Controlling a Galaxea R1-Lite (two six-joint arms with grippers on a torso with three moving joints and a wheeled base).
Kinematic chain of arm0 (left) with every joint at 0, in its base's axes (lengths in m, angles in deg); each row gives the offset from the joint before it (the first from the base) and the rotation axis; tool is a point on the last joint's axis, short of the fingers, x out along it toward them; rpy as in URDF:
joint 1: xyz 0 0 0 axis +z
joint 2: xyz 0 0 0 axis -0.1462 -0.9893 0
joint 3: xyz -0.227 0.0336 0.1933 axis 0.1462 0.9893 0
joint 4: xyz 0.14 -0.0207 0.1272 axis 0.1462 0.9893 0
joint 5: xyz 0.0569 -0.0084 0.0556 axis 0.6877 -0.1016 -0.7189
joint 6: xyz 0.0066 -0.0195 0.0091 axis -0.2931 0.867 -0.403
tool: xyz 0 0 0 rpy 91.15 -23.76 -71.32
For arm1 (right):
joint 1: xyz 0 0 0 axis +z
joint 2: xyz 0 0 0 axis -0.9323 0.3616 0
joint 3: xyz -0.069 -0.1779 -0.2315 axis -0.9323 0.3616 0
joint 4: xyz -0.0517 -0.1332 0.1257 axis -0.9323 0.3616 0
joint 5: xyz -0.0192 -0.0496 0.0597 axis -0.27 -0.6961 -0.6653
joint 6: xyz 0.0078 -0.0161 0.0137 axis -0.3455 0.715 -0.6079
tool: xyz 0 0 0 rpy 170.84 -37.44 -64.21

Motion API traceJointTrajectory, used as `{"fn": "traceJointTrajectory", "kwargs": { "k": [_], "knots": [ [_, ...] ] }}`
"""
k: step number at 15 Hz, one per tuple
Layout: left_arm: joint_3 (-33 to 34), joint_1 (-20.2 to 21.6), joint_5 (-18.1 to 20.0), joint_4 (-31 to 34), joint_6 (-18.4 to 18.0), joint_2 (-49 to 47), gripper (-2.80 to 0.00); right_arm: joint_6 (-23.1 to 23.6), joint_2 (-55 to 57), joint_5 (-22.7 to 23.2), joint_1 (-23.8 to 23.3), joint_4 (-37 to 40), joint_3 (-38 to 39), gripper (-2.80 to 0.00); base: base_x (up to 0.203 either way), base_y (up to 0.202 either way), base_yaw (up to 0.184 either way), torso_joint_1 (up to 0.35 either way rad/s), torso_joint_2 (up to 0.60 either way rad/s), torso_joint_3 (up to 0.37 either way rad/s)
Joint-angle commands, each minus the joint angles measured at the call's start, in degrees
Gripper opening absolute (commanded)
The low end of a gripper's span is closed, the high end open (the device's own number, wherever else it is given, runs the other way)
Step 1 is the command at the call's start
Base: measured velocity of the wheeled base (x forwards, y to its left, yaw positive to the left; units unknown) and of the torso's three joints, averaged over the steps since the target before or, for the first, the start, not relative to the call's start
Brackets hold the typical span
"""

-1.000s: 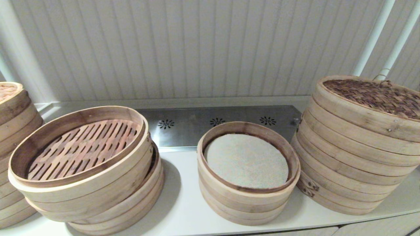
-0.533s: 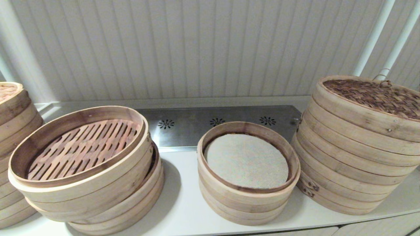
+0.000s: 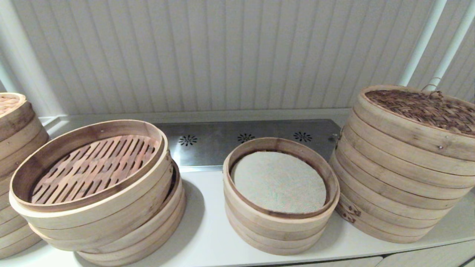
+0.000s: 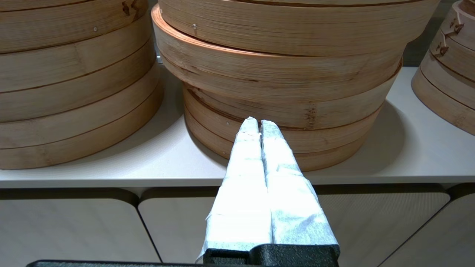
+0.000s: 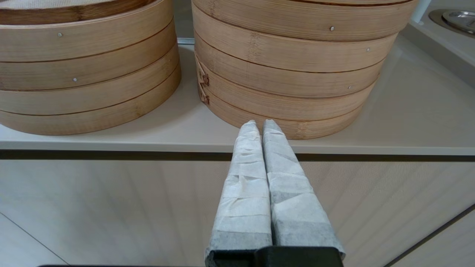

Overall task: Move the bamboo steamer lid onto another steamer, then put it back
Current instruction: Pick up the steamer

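Note:
The bamboo steamer lid [image 3: 423, 107], dark woven top in a pale band, lies on the tallest stack of wide pale rings [image 3: 393, 178] at the right; the stack's inside is hidden under it. Neither gripper shows in the head view. My right gripper [image 5: 260, 124] is shut and empty, in front of the counter edge, pointing at the base of that tall stack [image 5: 289, 55]. My left gripper [image 4: 259, 124] is also shut and empty, low before the counter, pointing at the base of the leaning stack [image 4: 282, 74].
A shorter cloth-lined stack [image 3: 278, 207] stands in the middle of the white counter [image 3: 207, 230]. The leaning stack with slatted floor [image 3: 96, 207] is at the left, another stack [image 3: 15, 148] at the far left. A steel vent panel [image 3: 241, 144] lies behind; white pipes [image 3: 423, 40] rise at the back right.

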Motion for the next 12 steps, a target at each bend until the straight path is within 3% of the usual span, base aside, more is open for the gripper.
{"fn": "traceJointTrajectory", "kwargs": {
  "k": [1, 4, 12],
  "knots": [
    [0.03, -0.02, -0.02, -0.04, 0.04, 0.02, -2.80, 0.15, 0.07, -0.04, -0.08, 0.21, -1.76, -2.80, 0.000, 0.000, 0.000, 0.000, 0.00, 0.000],
    [0.03, -0.02, -0.02, -0.04, 0.04, -0.06, -2.80, 0.18, 3.93, 0.00, -0.05, 0.91, -8.86, -2.80, 0.000, 0.000, 0.000, 0.000, 0.00, 0.000],
    [0.03, -0.02, -0.02, -0.04, 0.04, -0.02, -2.80, -1.79, 35.11, -1.27, -2.90, 1.43, -41.93, -2.80, 0.000, 0.000, 0.000, 0.000, 0.00, 0.000]
  ]
}}
